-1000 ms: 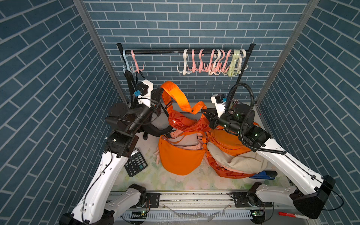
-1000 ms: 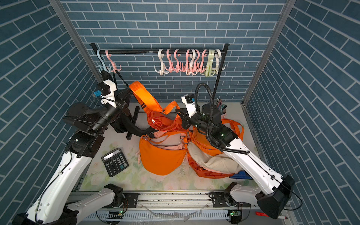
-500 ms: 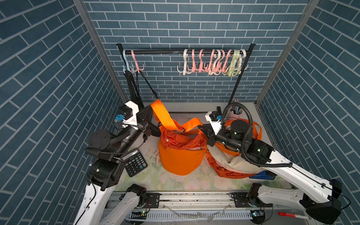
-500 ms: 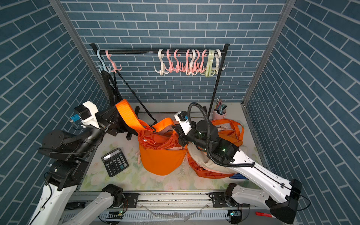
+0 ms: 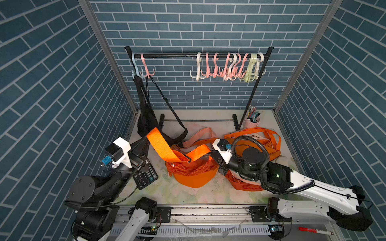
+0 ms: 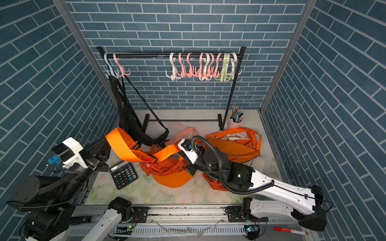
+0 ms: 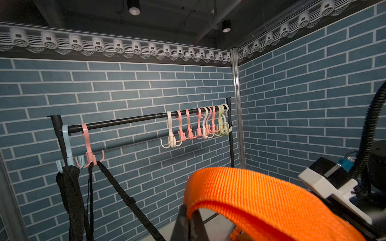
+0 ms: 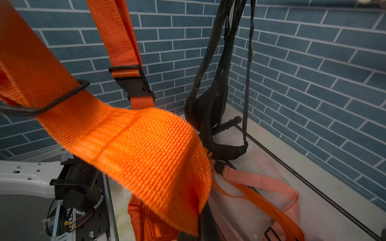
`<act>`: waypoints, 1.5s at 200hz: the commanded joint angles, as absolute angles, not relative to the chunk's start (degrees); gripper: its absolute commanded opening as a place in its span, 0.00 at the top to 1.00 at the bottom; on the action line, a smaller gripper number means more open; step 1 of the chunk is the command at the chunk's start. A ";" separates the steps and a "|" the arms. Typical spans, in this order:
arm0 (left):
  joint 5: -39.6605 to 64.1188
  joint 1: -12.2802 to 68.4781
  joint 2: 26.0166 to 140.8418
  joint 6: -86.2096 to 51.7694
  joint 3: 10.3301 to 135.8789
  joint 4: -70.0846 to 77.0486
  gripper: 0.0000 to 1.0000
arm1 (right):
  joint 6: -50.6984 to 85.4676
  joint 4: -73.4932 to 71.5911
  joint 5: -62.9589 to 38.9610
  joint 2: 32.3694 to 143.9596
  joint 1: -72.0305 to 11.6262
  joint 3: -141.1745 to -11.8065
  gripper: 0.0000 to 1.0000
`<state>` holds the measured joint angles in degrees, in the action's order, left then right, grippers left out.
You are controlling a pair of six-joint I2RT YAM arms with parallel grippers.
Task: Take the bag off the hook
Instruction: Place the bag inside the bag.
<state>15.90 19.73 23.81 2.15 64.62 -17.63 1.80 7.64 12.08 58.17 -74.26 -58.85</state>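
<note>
In both grippers, orange bag (image 5: 194, 177) — lowered since

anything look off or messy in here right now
Yes: a heap of orange bags lies crumpled on the right of the table, straps tangled, and a pink strap sprawls beside it. A red marker sits off the table, past the front rail. The calculator is askew, partly hidden by the left arm.
</note>
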 commanded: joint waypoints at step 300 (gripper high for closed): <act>-1.85 23.51 55.39 -5.99 54.95 -1.33 1.00 | 25.87 -5.90 13.71 65.39 -51.11 -40.08 1.00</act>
